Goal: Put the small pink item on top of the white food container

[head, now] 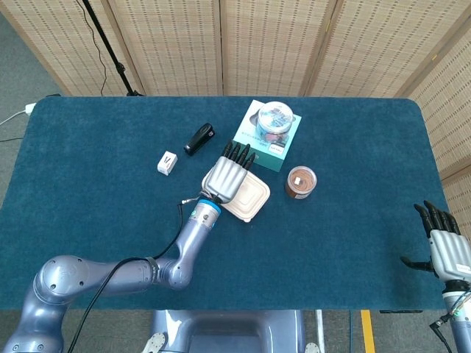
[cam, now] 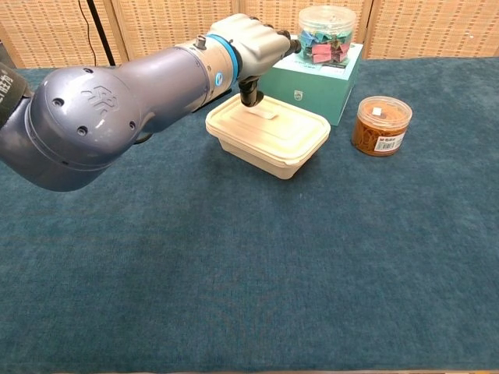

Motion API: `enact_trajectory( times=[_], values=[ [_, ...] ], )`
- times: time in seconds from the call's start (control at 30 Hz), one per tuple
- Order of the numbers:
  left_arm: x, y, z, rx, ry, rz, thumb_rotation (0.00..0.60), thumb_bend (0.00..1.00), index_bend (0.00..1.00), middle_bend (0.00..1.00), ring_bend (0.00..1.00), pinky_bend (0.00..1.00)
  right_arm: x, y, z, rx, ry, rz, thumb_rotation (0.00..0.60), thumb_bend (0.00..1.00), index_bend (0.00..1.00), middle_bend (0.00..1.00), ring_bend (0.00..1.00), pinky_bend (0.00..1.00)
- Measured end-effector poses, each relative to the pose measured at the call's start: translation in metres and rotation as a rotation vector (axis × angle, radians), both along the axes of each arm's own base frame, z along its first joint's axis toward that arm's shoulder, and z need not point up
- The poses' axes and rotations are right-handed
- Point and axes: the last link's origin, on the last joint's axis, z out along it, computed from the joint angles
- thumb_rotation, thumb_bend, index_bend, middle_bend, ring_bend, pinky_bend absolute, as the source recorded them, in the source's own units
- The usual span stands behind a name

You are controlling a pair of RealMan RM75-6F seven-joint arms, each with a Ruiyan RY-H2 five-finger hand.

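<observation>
The white food container [head: 250, 200] [cam: 273, 142] sits near the table's middle, lid closed. A small pale pink item [cam: 263, 114] lies flat on the lid's far edge. My left hand [head: 228, 175] [cam: 251, 43] hovers over the container's far left corner, palm down, with its fingers [head: 239, 153] stretched out straight. Its thumb tip points down right beside the pink item; I cannot tell whether they touch. The head view hides the item under the hand. My right hand [head: 445, 246] rests off the table's right front corner, fingers apart and holding nothing.
A teal box [head: 274, 143] [cam: 320, 82] with a clear jar of coloured clips [head: 274, 121] [cam: 326, 35] on top stands just behind the container. A brown-filled tub [head: 300, 182] [cam: 380, 125] is to its right. A black stapler [head: 199, 139] and a small white box [head: 168, 162] lie to the left.
</observation>
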Motion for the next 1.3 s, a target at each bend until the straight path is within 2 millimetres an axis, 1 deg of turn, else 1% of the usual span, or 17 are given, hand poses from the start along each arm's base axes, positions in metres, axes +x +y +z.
enact_trajectory(
  times=[0.17, 0.23, 0.3, 0.4, 0.5, 0.6, 0.73, 0.87, 0.9, 0.93, 1.03, 1.1, 1.23, 1.3],
  values=[
    [0.001, -0.002, 0.002, -0.008, -0.02, -0.008, 0.6, 0.43, 0.0, 0.0, 0.0, 0.0, 0.0, 0.0, 0.001, -0.001, -0.002, 0.0, 0.6, 0.0, 0.0, 0.0, 0.0, 0.0],
    [0.001, -0.003, 0.005, -0.012, -0.034, -0.009, 0.6, 0.39, 0.0, 0.0, 0.0, 0.0, 0.0, 0.0, 0.002, -0.004, -0.002, 0.0, 0.6, 0.0, 0.0, 0.0, 0.0, 0.0],
    [0.0, -0.004, 0.009, -0.016, -0.054, -0.012, 0.6, 0.26, 0.0, 0.0, 0.0, 0.0, -0.001, 0.0, 0.002, -0.006, 0.0, 0.0, 0.6, 0.0, 0.0, 0.0, 0.0, 0.0],
    [-0.003, -0.006, 0.023, -0.017, -0.096, -0.017, 0.6, 0.08, 0.0, 0.0, 0.0, 0.0, -0.002, 0.001, 0.001, -0.002, -0.002, -0.003, 0.6, 0.0, 0.0, 0.0, 0.0, 0.0],
    [-0.014, -0.007, 0.045, -0.015, -0.147, -0.016, 0.6, 0.0, 0.0, 0.0, 0.0, 0.0, -0.002, 0.0, 0.0, 0.0, -0.01, 0.0, 0.6, 0.0, 0.0, 0.0, 0.0, 0.0],
    [-0.033, -0.007, 0.07, -0.008, -0.199, -0.01, 0.6, 0.0, 0.0, 0.0, 0.0, 0.0, -0.001, -0.001, -0.001, -0.007, -0.009, 0.002, 0.6, 0.0, 0.0, 0.0, 0.0, 0.0],
    [-0.067, -0.011, 0.105, 0.006, -0.257, 0.0, 0.6, 0.0, 0.0, 0.0, 0.0, 0.0, -0.001, -0.005, -0.003, -0.025, -0.014, -0.005, 0.6, 0.0, 0.0, 0.0, 0.0, 0.0],
    [-0.101, -0.018, 0.133, 0.029, -0.276, 0.02, 0.6, 0.0, 0.0, 0.0, 0.0, 0.0, 0.0, -0.013, -0.003, -0.038, -0.001, -0.011, 0.6, 0.0, 0.0, 0.0, 0.0, 0.0],
    [-0.11, -0.02, 0.14, 0.04, -0.282, 0.032, 0.6, 0.0, 0.0, 0.0, 0.0, 0.0, 0.001, -0.018, -0.003, -0.042, 0.003, -0.007, 0.6, 0.0, 0.0, 0.0, 0.0, 0.0],
    [-0.123, -0.023, 0.149, 0.056, -0.294, 0.055, 0.6, 0.0, 0.0, 0.0, 0.0, 0.0, 0.004, -0.023, -0.003, -0.045, 0.008, -0.003, 0.6, 0.0, 0.0, 0.0, 0.0, 0.0],
    [-0.149, -0.034, 0.163, 0.07, -0.331, 0.091, 0.6, 0.0, 0.0, 0.0, 0.0, 0.0, 0.013, -0.041, -0.004, -0.053, 0.016, 0.009, 0.6, 0.0, 0.0, 0.0, 0.0, 0.0],
    [-0.166, -0.042, 0.171, 0.077, -0.349, 0.112, 0.6, 0.0, 0.0, 0.0, 0.0, 0.0, 0.022, -0.055, -0.007, -0.056, 0.017, 0.031, 0.6, 0.0, 0.0, 0.0, 0.0, 0.0],
    [-0.215, -0.07, 0.19, 0.135, -0.37, 0.222, 0.6, 0.0, 0.0, 0.0, 0.0, 0.0, 0.038, -0.075, -0.017, -0.042, 0.028, 0.057, 0.6, 0.0, 0.0, 0.0, 0.0, 0.0],
    [-0.231, -0.082, 0.198, 0.162, -0.383, 0.272, 0.6, 0.0, 0.0, 0.0, 0.0, 0.0, 0.047, -0.084, -0.022, -0.027, 0.037, 0.066, 0.6, 0.0, 0.0, 0.0, 0.0, 0.0]
  ],
)
